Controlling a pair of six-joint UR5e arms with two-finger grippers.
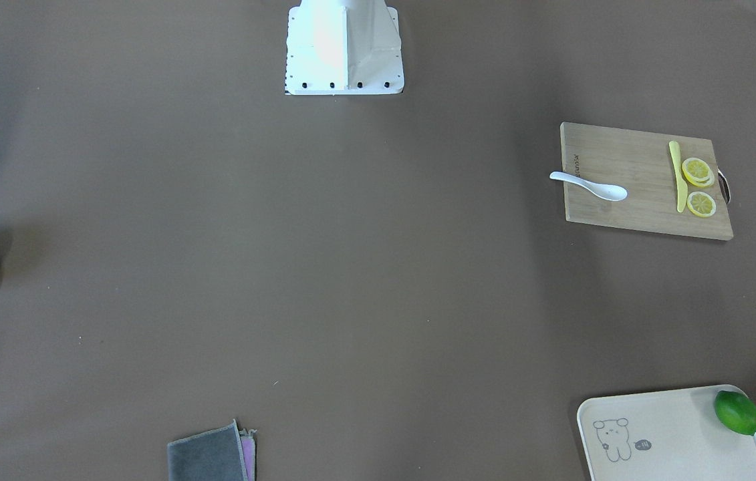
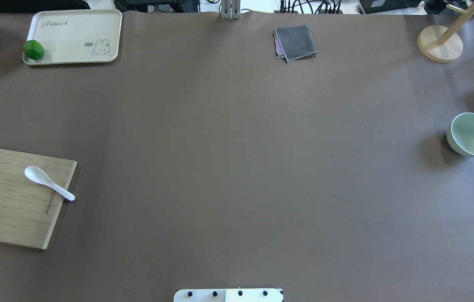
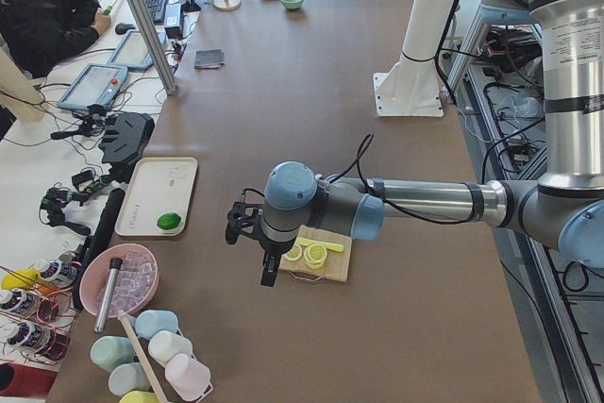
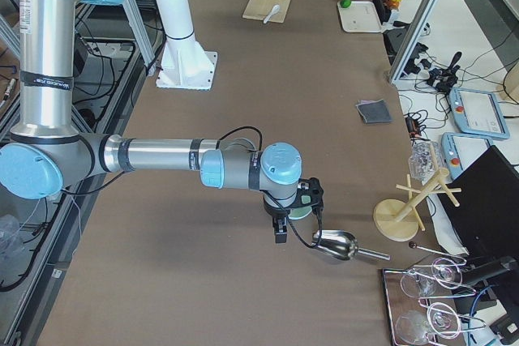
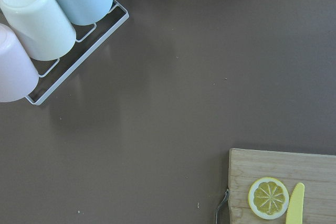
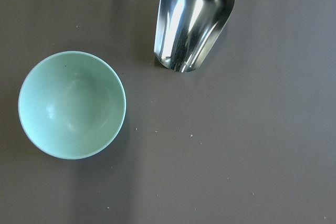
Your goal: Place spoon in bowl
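Note:
The white spoon [image 1: 588,185] lies on the wooden cutting board [image 1: 638,200], with its handle sticking out over the board's edge; it also shows in the overhead view [image 2: 48,182]. The mint-green bowl [image 2: 473,134] stands upright and empty at the opposite end of the table, and is seen from above in the right wrist view [image 6: 72,104]. My left gripper [image 3: 270,273] hangs above the table beside the board's lemon end. My right gripper [image 4: 280,231] hangs above the table beside the bowl. Both show only in the side views, so I cannot tell whether they are open or shut.
A yellow knife [image 1: 677,177] and lemon slices [image 1: 698,172] lie on the board. A metal scoop [image 6: 191,19] lies next to the bowl. A tray [image 2: 73,37] holds a lime [image 2: 33,49]. A grey cloth [image 2: 295,42], a wooden stand [image 2: 440,44] and cups [image 5: 47,17] are nearby.

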